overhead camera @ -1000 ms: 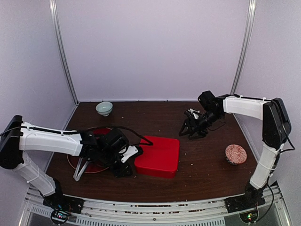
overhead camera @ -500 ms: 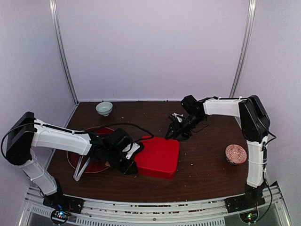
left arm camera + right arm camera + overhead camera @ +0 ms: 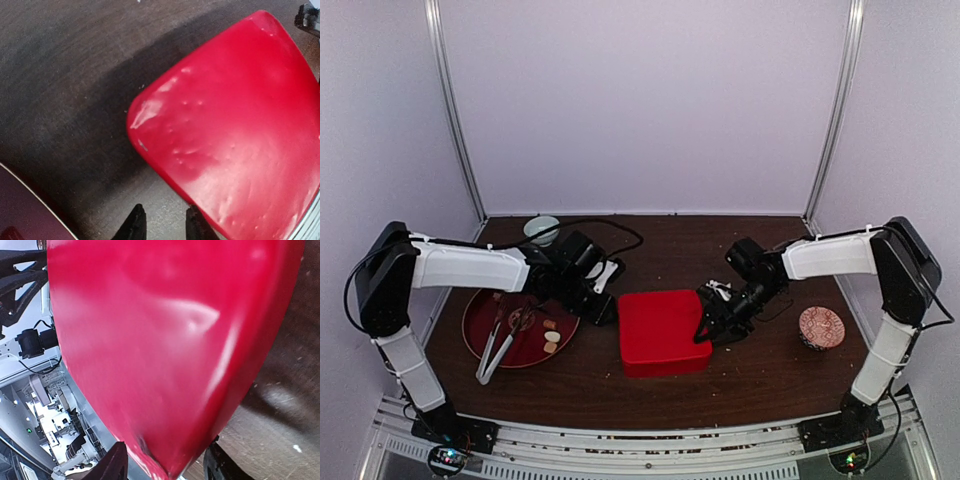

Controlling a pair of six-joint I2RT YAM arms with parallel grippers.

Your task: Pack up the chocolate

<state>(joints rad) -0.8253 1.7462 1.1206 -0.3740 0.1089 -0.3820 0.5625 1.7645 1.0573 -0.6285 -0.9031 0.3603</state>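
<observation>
Top external: both arms reach to the middle

Chocolate (image 3: 551,338) lies on the plate (image 3: 478,310) beside the tongs (image 3: 497,346), left of the red box (image 3: 660,332). Left gripper (image 3: 162,222), fingers slightly apart and empty, hangs near the box. Right gripper (image 3: 166,452) straddles its edge; gripping or not, I cannot tell.

Dark wooden table (image 3: 570,392) carries a red box (image 3: 660,332), red plate (image 3: 485,300), pale bowl (image 3: 538,232) and patterned dish (image 3: 821,327)

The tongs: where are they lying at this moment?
In the top view the tongs lie on the left side, across the near rim of the dark red plate, close to the chocolate pieces and left of the red box.
</observation>
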